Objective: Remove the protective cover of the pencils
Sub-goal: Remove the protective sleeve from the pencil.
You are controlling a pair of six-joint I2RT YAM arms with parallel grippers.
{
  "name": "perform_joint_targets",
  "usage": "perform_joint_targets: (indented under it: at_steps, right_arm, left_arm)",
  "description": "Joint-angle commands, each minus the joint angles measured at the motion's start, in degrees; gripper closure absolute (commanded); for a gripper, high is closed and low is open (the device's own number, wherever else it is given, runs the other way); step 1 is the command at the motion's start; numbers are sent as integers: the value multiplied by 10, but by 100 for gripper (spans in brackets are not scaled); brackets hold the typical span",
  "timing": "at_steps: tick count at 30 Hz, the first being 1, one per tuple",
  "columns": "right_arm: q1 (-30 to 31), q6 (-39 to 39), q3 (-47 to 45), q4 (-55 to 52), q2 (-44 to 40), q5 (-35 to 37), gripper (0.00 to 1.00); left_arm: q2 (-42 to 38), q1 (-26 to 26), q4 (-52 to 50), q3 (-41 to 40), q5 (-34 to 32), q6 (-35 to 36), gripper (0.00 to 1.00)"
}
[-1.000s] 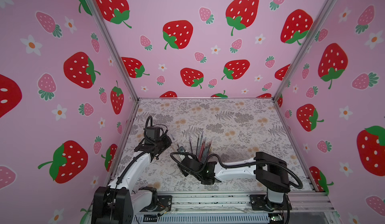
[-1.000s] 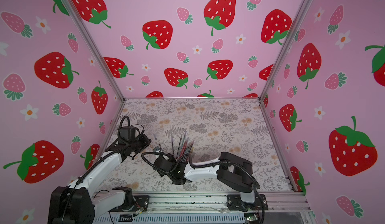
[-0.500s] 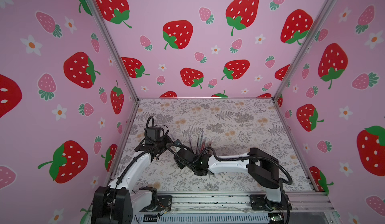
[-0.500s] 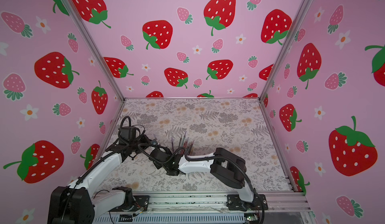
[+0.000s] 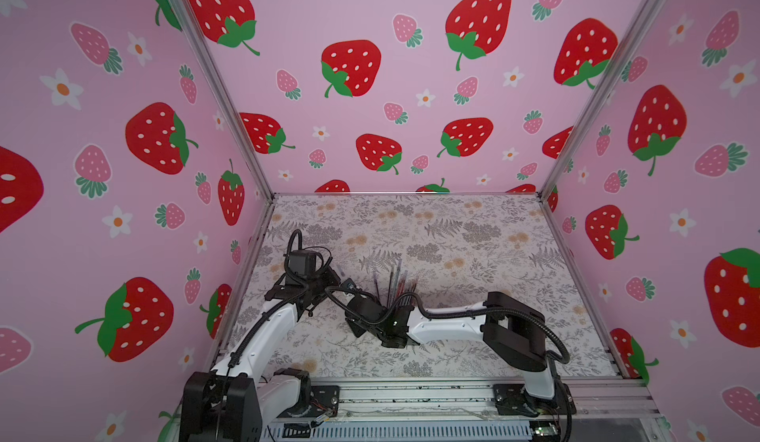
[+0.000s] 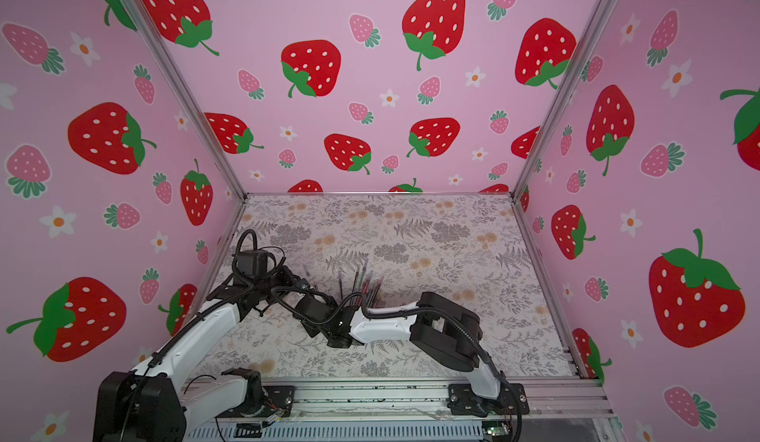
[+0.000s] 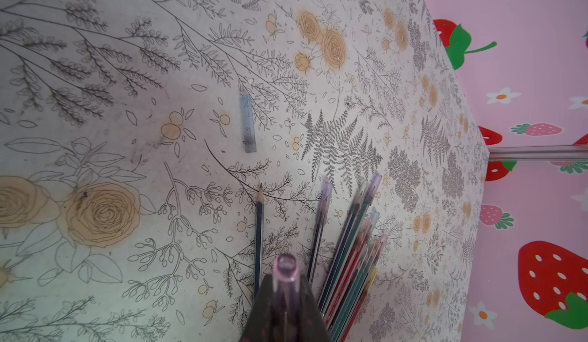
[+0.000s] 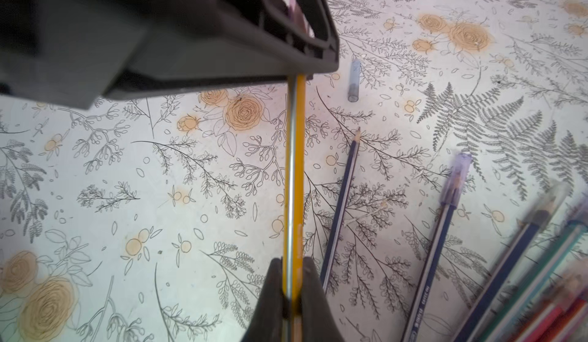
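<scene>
Right pincer (image 8: 291, 276) clamped on yellow pencil (image 8: 294, 165), held over the counter (image 7: 127, 69) just beside the fanned pencils (image 7: 353, 251). Left pincer (image 7: 286, 292) clamped on clear purple cap (image 7: 287, 265) at that pencil's other end. Loose clear cap (image 7: 248, 124) lies apart from the fanned pencils.

Looks like a robot test booth in a lab. Pink strawberry walls (image 5: 390, 16) around two robot arms (image 5: 448, 324), shiny metal posts (image 5: 225, 102) in the corners, flowery table cover (image 5: 452, 230) underneath, metal rail (image 5: 411, 396) under the arm bases.
</scene>
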Motion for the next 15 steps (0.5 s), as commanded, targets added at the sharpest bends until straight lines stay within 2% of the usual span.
perform_joint_targets:
  at_steps: [1, 15]
  right_arm:
    - [10, -5, -23, 11, -30, 1, 100]
    - [32, 24, -61, 29, -36, 32, 100]
  left_arm:
    - [8, 6, 9, 6, -15, 8, 100]
    - [80, 60, 52, 26, -22, -11, 100]
